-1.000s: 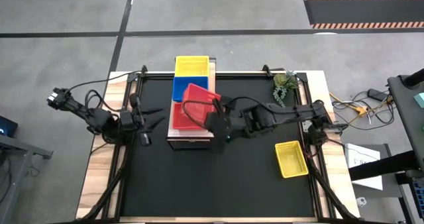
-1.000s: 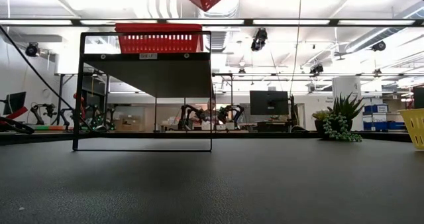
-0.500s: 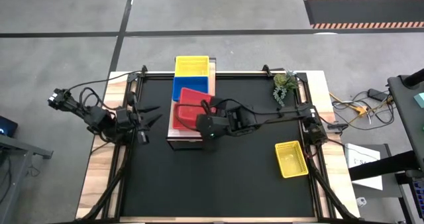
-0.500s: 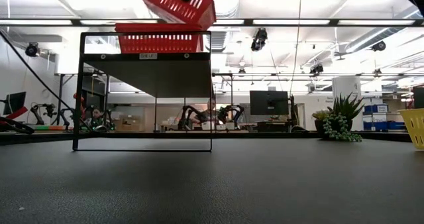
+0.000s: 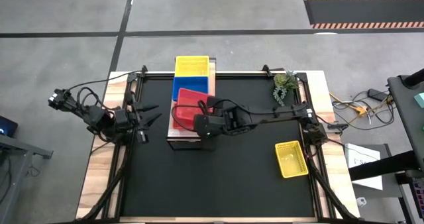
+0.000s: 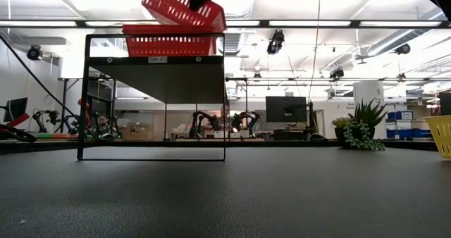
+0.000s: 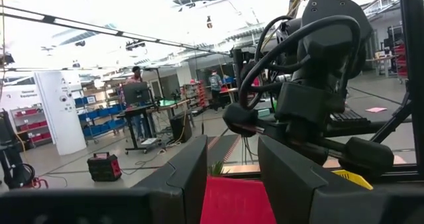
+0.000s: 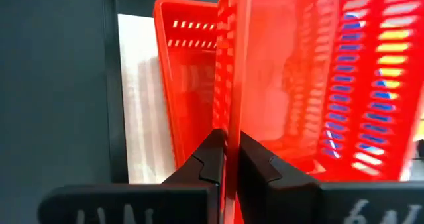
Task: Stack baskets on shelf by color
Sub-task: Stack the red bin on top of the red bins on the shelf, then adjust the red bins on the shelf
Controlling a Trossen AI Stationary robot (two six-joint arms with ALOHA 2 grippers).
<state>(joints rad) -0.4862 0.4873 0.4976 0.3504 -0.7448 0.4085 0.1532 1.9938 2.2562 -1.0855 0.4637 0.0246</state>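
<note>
Right gripper (image 8: 226, 159) pinches the rim of a tilted red basket (image 6: 182, 5), directly above the red basket stack (image 6: 168, 40) on the shelf (image 6: 155, 60); it needs levelling.

Open worktop in front, crowded shelf at the back

The black worktop (image 5: 218, 177) lies bare across its front, save a yellow basket (image 5: 291, 158) near the right edge and a plant (image 5: 284, 86) at the far right corner. Over the shelf (image 5: 192, 136), the right end effector (image 5: 201, 112) and its tilted red basket (image 6: 182, 5) block the near end; the left end effector (image 5: 151, 115) waits just beside it.
</note>
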